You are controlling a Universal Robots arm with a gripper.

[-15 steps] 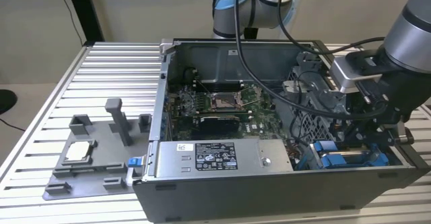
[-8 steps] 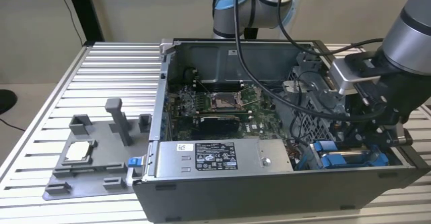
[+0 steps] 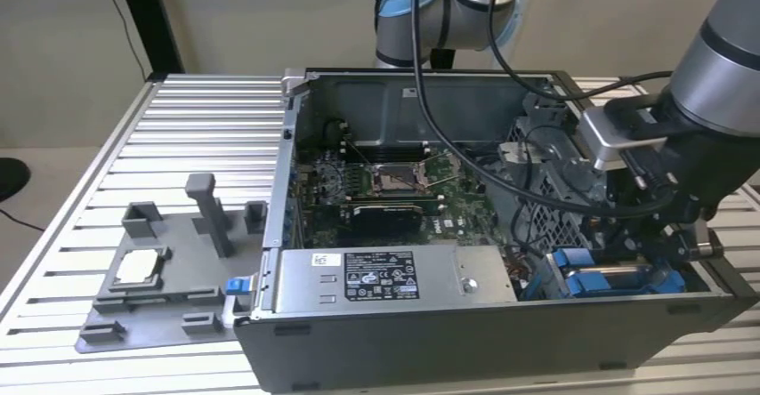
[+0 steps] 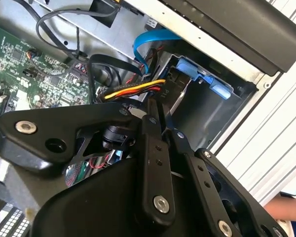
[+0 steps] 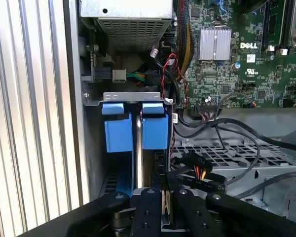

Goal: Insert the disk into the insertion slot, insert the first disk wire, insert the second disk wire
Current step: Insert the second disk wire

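We work at the drive bay, a cable plug pinched in the tool.

Going left to right in the exterior view, we pass the grey fixture tray [image 3: 155,275] on the desk [image 3: 71,235], the power-supply box [image 3: 392,275], then the insertion slot [image 3: 611,281], where the disk [image 5: 138,148] stands on edge between blue guides. Our tool [image 4: 160,126] hangs just over it, its fingers [image 5: 153,207] closed to a narrow gap on the wire connector [image 4: 155,94], probably to line it up with the drive.
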